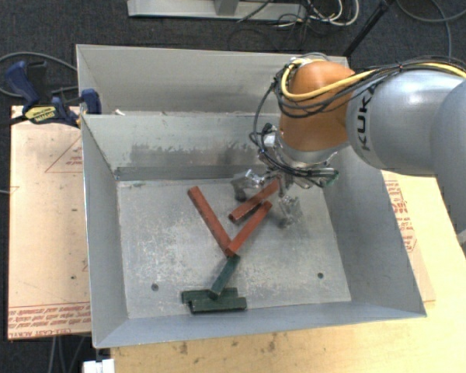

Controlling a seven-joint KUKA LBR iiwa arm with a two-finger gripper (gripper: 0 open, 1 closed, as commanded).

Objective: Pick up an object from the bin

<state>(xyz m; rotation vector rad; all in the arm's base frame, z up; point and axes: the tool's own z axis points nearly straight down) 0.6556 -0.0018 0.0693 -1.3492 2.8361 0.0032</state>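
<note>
Tool (268, 196): low at the far middle of the bin (140, 286), fingers apart, straddling a short red-brown stick (251, 204), not yet closed on it. Longer red-brown sticks (210, 217) lie just beside. Advice: centre over the stick, close squarely across its width, then lift straight up.

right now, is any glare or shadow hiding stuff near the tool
camera view: no harsh glare, just a pale sheen on the bin's far wall; the arm shades the floor round the tool, dimming the red-brown sticks there; the dark green piece nearer the front lies unshaded.
</note>
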